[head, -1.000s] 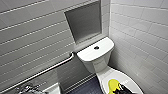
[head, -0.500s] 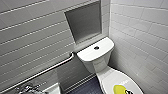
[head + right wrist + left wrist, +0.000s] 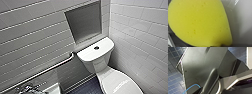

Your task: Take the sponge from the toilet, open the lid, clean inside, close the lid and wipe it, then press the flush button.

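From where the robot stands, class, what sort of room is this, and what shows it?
A bathroom, perhaps an accessible one: a white toilet with its lid down, a metal grab bar on the tiled wall, and a recessed niche behind it.

Count on inspection, head view: one toilet (image 3: 98, 62), right of centre, fitted with one lid (image 3: 120, 82) at the lower right of the frame and one flush button (image 3: 96, 47) on the tank top. One grab bar (image 3: 50, 67), running from lower left toward centre. One wall niche (image 3: 85, 23), upper centre. Right wrist view: one sponge (image 3: 199, 22), yellow.
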Controlling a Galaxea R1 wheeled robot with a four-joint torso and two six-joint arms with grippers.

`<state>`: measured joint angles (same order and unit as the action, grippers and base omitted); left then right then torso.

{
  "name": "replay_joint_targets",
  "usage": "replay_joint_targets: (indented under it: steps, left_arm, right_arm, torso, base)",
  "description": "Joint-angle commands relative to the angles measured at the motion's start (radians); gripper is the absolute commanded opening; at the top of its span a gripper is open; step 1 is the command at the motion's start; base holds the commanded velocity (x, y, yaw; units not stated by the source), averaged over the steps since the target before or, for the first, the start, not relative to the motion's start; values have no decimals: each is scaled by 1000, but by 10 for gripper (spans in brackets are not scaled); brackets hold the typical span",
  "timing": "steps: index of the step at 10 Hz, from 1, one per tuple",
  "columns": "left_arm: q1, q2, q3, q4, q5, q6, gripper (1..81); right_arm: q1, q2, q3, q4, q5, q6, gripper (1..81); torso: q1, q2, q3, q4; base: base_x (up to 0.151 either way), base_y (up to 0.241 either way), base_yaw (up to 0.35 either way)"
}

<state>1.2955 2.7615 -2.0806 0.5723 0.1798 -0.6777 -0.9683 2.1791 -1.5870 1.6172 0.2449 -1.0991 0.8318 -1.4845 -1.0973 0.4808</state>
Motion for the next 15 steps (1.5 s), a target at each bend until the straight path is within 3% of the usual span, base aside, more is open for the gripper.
replay_joint_targets:
  steps: [1, 3, 6, 9, 10, 11, 12, 13, 15]
  left_arm:
    - [-25, -34, 11, -6, 60, 6, 811]
    - [-35, -43, 13, -8, 60, 6, 811]
    - [-38, -46, 19, 8, 67, 9, 811]
    - [-40, -43, 28, 14, 72, 62, 811]
    - [-38, -40, 28, 14, 70, 70, 811]
    - [-40, -38, 28, 15, 67, 87, 811]
    - [-41, -35, 27, 14, 72, 96, 811]
    - [-40, -34, 27, 14, 72, 98, 811]
    - [-40, -34, 24, 14, 73, 96, 811]
  right_arm:
    - [-20, -131, 73, 21, 13, 12, 10]
    - [-94, -160, 102, 20, 13, 10, 10]
    - [-238, -137, 117, -95, -5, 5, 10]
    - [-350, -70, 86, -198, -119, -4, 10]
    - [-385, -43, 72, -212, -121, -4, 10]
    - [-424, 5, 47, -243, -121, -4, 10]
    - [-444, 44, 20, -260, -121, -4, 10]
    - [-458, 81, -8, -261, -121, -4, 10]
    - [-467, 133, -48, -261, -121, -4, 10]
  torso:
    - [0, 0, 0, 0]
    - [0, 0, 0, 0]
    - [0, 0, 0, 0]
    - [0, 0, 0, 0]
    - [-64, 100, 0, 0]
    - [-66, 102, 0, 0]
    - [-74, 115, 74, 0]
    - [-89, 139, 86, -70]
    - [-122, 190, 113, -92]
  base:
    - [0, 0, 0]
    - [0, 0, 0]
    - [0, 0, 0]
    - [0, 0, 0]
    - [0, 0, 0]
    - [0, 0, 0]
    - [0, 0, 0]
    - [0, 0, 0]
    - [0, 0, 0]
